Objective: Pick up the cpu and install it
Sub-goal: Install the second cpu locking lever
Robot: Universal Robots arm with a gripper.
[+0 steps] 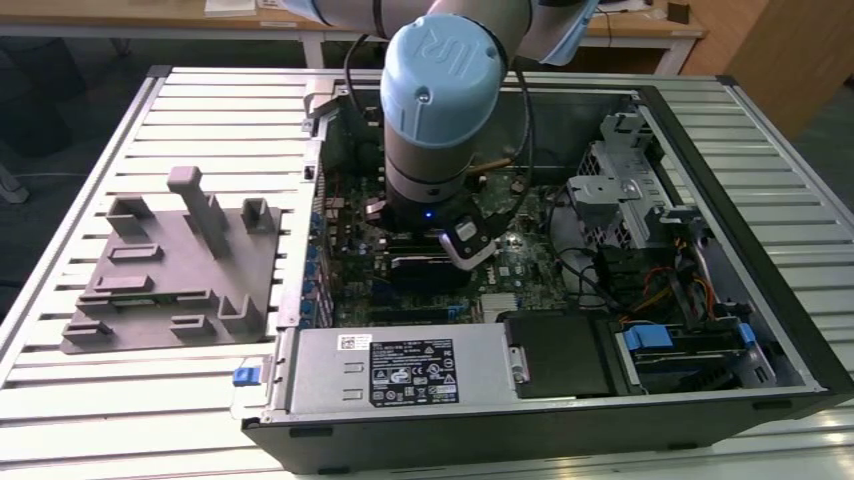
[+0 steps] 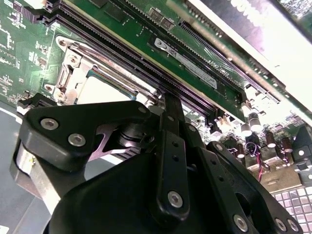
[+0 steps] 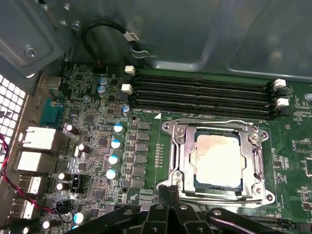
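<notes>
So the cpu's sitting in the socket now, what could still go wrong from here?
1. The cpu lies inside the socket frame; whether it is fully seated can't be told, so any push from the gripper hovering at the frame's edge might shift it.
2. The memory slots run right beside the socket; a sideways move could catch their white clips.
3. The black cable hangs near the arm's path.
</notes>
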